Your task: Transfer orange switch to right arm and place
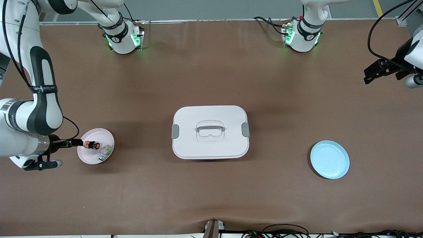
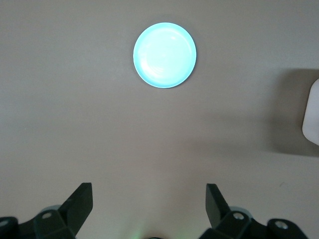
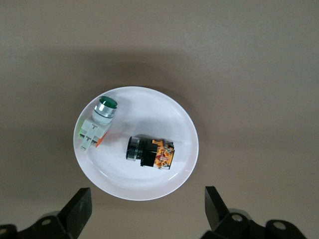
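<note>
Nearest you on the brown bench point(image 1: 211, 198), the round pale-blue plate point(image 1: 329, 159) lies under your left hand point(image 2: 149, 206), whose fingers stand apart. Your right hand point(image 3: 145, 209), fingers likewise spread and holding nothing, hangs over the pink plate point(image 3: 169, 114) carrying the black orange-ended switch point(image 3: 149, 152) beside a white-and-green switch point(image 3: 97, 124).

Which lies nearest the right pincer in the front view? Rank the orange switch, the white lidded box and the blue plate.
From the right pincer, over the pink plate's edge:
1. Orange switch, on the pink plate just under it.
2. White lidded box, mid-table.
3. Blue plate, toward the left arm's end.
</note>
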You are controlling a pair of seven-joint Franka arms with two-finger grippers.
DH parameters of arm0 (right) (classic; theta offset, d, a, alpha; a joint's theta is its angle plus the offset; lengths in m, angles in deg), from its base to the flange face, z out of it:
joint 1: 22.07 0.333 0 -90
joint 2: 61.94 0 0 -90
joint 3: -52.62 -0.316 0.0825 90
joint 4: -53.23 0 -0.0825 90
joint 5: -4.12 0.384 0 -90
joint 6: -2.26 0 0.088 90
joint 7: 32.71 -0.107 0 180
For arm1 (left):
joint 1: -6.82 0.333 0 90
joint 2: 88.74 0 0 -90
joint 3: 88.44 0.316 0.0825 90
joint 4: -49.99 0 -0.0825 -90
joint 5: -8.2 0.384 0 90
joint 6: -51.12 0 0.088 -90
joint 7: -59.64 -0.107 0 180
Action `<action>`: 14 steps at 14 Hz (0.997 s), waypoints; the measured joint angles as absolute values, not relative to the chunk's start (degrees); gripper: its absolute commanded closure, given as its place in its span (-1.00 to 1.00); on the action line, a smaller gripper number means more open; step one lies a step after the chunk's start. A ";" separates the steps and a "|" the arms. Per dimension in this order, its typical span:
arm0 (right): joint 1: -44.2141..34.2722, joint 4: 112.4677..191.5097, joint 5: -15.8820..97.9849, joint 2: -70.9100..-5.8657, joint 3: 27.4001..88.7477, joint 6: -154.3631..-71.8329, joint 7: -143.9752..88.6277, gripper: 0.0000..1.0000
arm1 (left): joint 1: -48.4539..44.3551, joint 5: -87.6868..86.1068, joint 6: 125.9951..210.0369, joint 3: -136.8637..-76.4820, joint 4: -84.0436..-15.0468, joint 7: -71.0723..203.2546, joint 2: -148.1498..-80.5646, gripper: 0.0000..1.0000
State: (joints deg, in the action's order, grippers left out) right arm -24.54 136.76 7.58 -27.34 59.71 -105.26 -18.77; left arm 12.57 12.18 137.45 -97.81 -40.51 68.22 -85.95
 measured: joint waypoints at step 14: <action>-20.52 138.19 8.99 -40.67 59.48 -92.32 -31.85 -1.00 | 12.55 12.09 137.55 -97.83 -39.28 68.22 -85.97 -1.00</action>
State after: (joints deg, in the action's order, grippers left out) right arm -20.52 138.19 8.99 -40.67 59.48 -92.32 -31.85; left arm 12.55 12.09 137.55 -97.83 -39.28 68.22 -85.97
